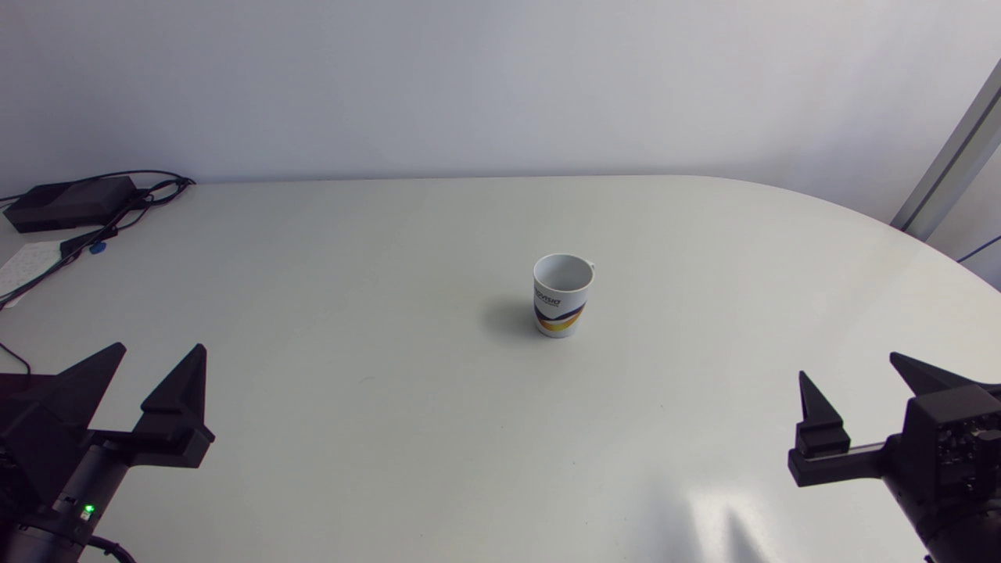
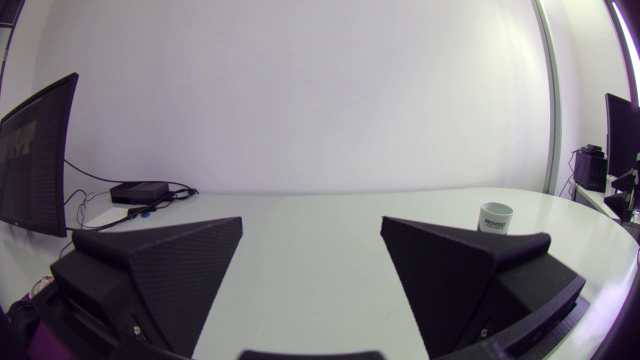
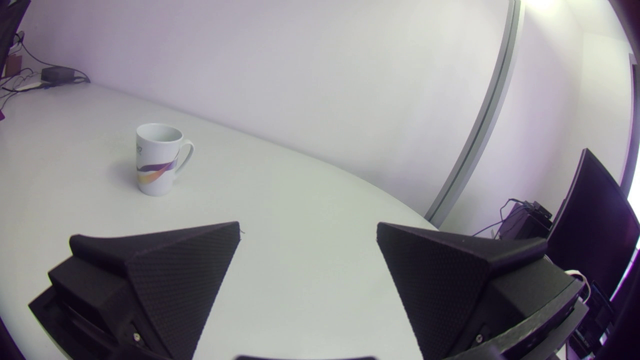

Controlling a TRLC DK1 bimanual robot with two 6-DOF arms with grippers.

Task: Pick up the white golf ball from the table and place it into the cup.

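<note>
A white cup (image 1: 562, 294) with a yellow and dark band stands upright near the table's middle, its handle turned to the far right; its inside shows nothing. It also shows far ahead of my left gripper, as the cup (image 2: 495, 218), and ahead and aside of my right gripper, as the cup (image 3: 157, 159). No golf ball shows in any view. My left gripper (image 1: 161, 349) rests open at the near left, fingers wide apart with nothing between them. My right gripper (image 1: 848, 366) rests open at the near right, also with nothing between its fingers.
A black box (image 1: 69, 202) with cables (image 1: 117, 223) lies at the table's far left corner, beside a sheet of paper (image 1: 27, 262). The table's rounded edge (image 1: 899, 231) curves off at the far right.
</note>
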